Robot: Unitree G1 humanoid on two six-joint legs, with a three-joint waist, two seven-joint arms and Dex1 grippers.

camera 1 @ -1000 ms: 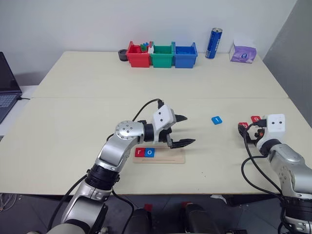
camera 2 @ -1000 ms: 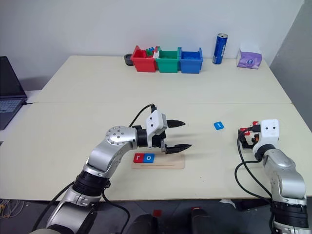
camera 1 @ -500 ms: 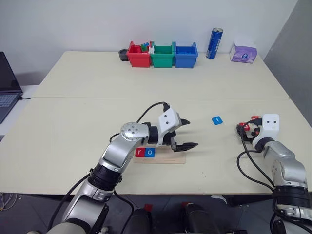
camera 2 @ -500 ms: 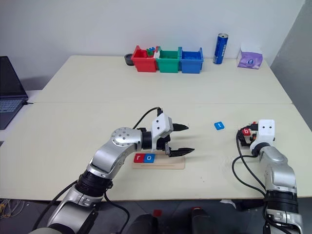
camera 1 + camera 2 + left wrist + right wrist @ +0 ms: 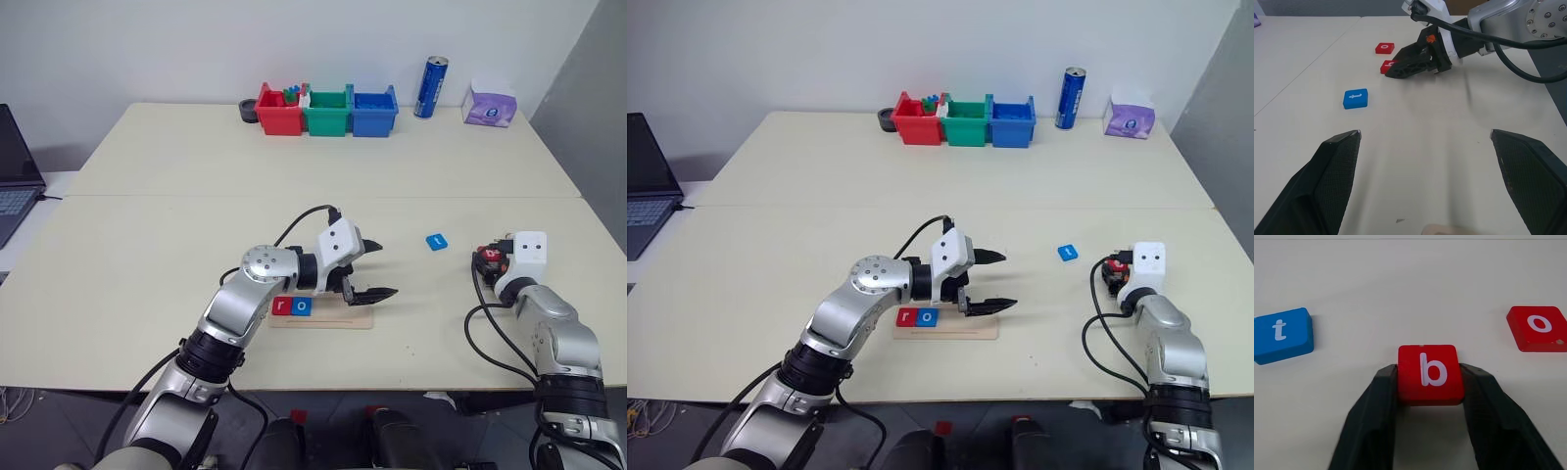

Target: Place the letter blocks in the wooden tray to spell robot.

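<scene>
Two black fingers point(image 5: 1376, 421) of the right hand point(image 5: 1430, 382) press against opposite sides of a small red square letter block marked "b" point(image 5: 1431, 373), which sits flat on the pale beige surface point(image 5: 147, 245) and is clamped between them. Just beside it lies a second red square block with a white "o" point(image 5: 1539, 327), apart from the fingers, and on the other side, a little farther off, rests a blue square block marked "t" point(image 5: 1282, 335), also untouched. In the head views the blue block lies between the two arms on bare surface, nearer the right hand. The left hand point(image 5: 370, 267) hangs with its black fingers spread wide and nothing between them, pointing toward the right arm, just above the long pale wooden tray point(image 5: 338, 318). That tray lies flat near the front edge of the surface and holds a red "r" block point(image 5: 281, 306) and a blue "o" block point(image 5: 302, 307) side by side at its left end, touching each other. Along the far edge stand a red plastic bin point(image 5: 278, 111), a green plastic bin point(image 5: 325, 111) and a blue plastic bin point(image 5: 373, 111) in a row, then a tall blue can point(image 5: 429, 86) and a purple tissue pack point(image 5: 489, 105).
</scene>
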